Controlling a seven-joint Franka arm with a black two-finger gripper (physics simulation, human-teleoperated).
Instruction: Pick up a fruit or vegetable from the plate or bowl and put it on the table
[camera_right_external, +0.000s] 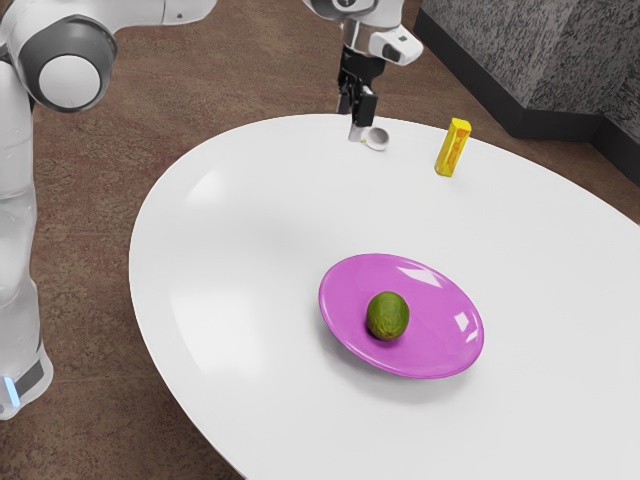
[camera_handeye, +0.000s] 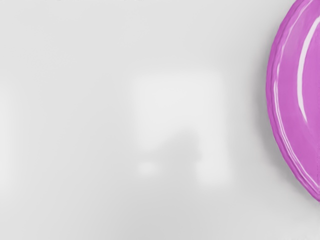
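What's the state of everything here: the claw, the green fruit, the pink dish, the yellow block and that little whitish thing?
Gripper: open, raised, holding nothing.
Green fruit: whole, resting in the dish.
Pink dish: right side up on the table, holding the fruit.
Yellow block: standing on end on the table.
Little whitish thing: near the table's edge; too small to tell more.

ok so, far side: narrow yellow box (camera_right_external: 453, 147), and just to the exterior view's left of it a small whitish round thing (camera_right_external: 377, 139), no clue what. Mottled brown floor (camera_right_external: 250, 60), plus a speckled grey wall or block (camera_right_external: 540, 50), far right in the exterior view.
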